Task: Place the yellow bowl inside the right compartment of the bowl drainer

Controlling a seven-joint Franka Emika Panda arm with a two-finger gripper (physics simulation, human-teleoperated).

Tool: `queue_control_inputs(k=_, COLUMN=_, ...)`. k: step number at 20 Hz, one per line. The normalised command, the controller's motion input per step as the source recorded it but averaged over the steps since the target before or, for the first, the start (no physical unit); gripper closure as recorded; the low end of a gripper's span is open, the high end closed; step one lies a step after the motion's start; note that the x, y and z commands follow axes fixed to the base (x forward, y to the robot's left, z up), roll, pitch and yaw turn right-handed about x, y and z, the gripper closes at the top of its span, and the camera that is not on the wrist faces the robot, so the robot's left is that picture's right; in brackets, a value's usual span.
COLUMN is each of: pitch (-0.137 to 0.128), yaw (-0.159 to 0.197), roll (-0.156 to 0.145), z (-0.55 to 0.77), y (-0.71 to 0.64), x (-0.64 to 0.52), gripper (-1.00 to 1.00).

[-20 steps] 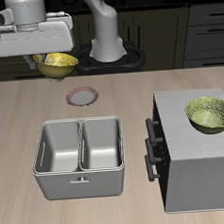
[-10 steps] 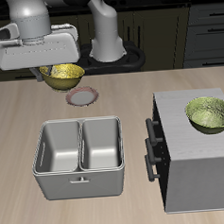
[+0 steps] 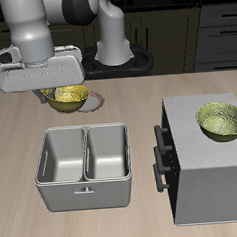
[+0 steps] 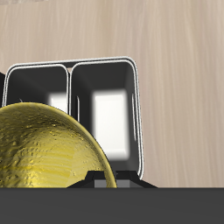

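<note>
The small yellow bowl [image 3: 71, 97] hangs tilted in the air, held by its rim in my gripper [image 3: 49, 92], which is shut on it. It hovers behind the grey metal bowl drainer [image 3: 87, 183], above a small pink plate. Both basins of the drainer are empty, including the right compartment [image 3: 108, 153]. In the wrist view the bowl [image 4: 44, 149] fills the foreground. It covers part of the drainer [image 4: 131, 61] and of the right compartment [image 4: 39, 87] behind it. My fingertips are partly visible at the bottom edge of that view.
A small pink plate [image 3: 92, 101] lies on the table under the held bowl. Beside the drainer stands a grey cabinet [image 3: 210, 179] with black handles [image 3: 161, 158]. A larger, greener bowl [image 3: 222, 121] sits on top of it.
My gripper has carried the yellow bowl downward and toward the drainer. It has gone from high near the table's back to just above the pink plate.
</note>
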Motion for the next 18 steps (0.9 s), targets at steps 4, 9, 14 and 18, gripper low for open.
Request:
queue_control_inputs(k=4, pitch=0.026, yaw=-0.007, roll=-0.008, z=-0.24, y=-0.05, x=0.03, gripper=1.00)
queue_control_inputs(k=9, pitch=0.027, yaw=-0.007, roll=0.000, z=-0.24, y=-0.07, x=0.01, gripper=1.00)
queue_control_inputs(k=14, pitch=0.021, yaw=-0.007, roll=-0.009, z=-0.20, y=-0.08, x=-0.01, gripper=1.00)
queue_control_inputs(k=18, pitch=0.018, yaw=-0.006, roll=-0.025, z=-0.13, y=-0.14, x=-0.05, gripper=1.00)
